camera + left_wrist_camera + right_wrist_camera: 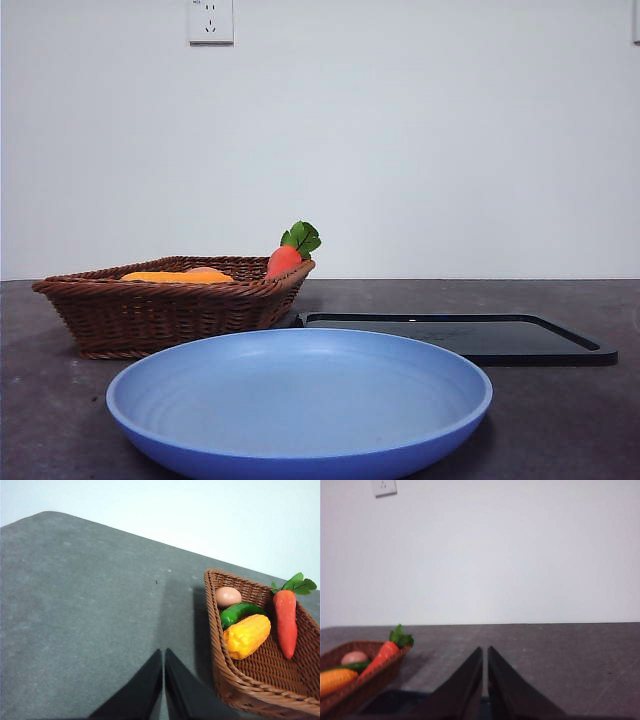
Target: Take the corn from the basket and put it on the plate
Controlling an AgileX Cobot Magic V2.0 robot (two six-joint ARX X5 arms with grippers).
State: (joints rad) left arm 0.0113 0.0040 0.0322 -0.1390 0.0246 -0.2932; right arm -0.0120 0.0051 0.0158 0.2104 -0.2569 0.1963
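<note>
One corn [247, 636] lies in the one wicker basket [170, 305] on my dark table [80, 605], its yellow top just showing over the woven rim in the front view. The basket holds four items in all, counted from my left wrist view: the corn, one green vegetable [240, 613] touching it on the far side, one pinkish egg-shaped piece [228, 596] in the corner beyond that, and one red carrot [286, 622] with green leaves leaning against the opposite wall. One blue plate [300, 400] sits bare in the foreground of the front view, nearer the camera than the basket, and one flat black tray [470, 335] lies behind the plate and beside the basket. One white wall socket [210, 20] is mounted on the wall above. My left gripper [163, 662] hangs over bare table just beside the basket, its two jaws pressed together with nothing between them. My right gripper [485, 665] points across the table above the tray's edge, well apart from the basket, jaws likewise closed to a thin slit and holding nothing.
</note>
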